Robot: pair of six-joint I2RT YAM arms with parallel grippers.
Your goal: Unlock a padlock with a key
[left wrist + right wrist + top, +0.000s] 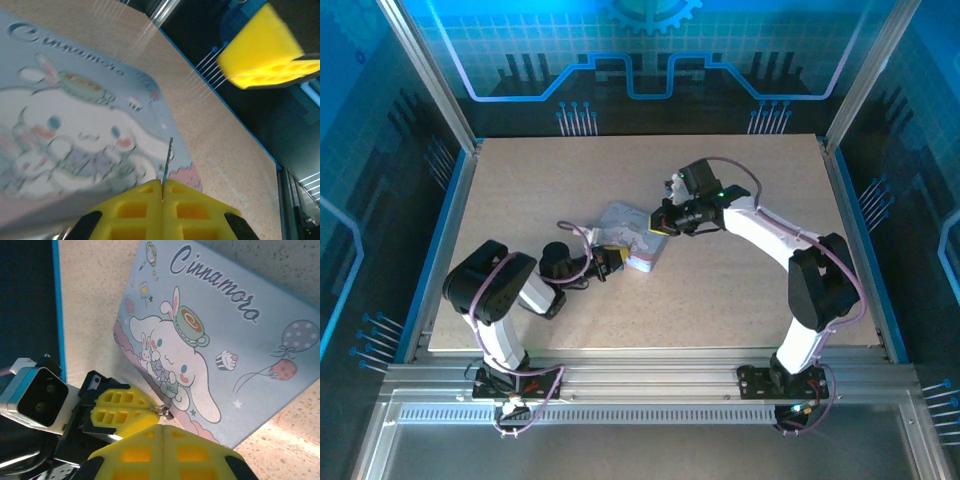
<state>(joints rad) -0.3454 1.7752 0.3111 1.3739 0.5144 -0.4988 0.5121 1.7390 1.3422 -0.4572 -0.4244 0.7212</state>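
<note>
Yellow left gripper [162, 185] pinches the key [168, 160], its blade aimed far-right at the right gripper [161, 431], which is pressed together; whether on the padlock is unclear.

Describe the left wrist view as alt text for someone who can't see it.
Yellow fingers of the left gripper pinch a thin key that sticks up from them, with a pale blue cartoon tin behind it on the table. Another yellow finger hangs at upper right.

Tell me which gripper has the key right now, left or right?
The left gripper: the thin dark key pokes out from between its closed yellow pads, over the cartoon tin.
</note>
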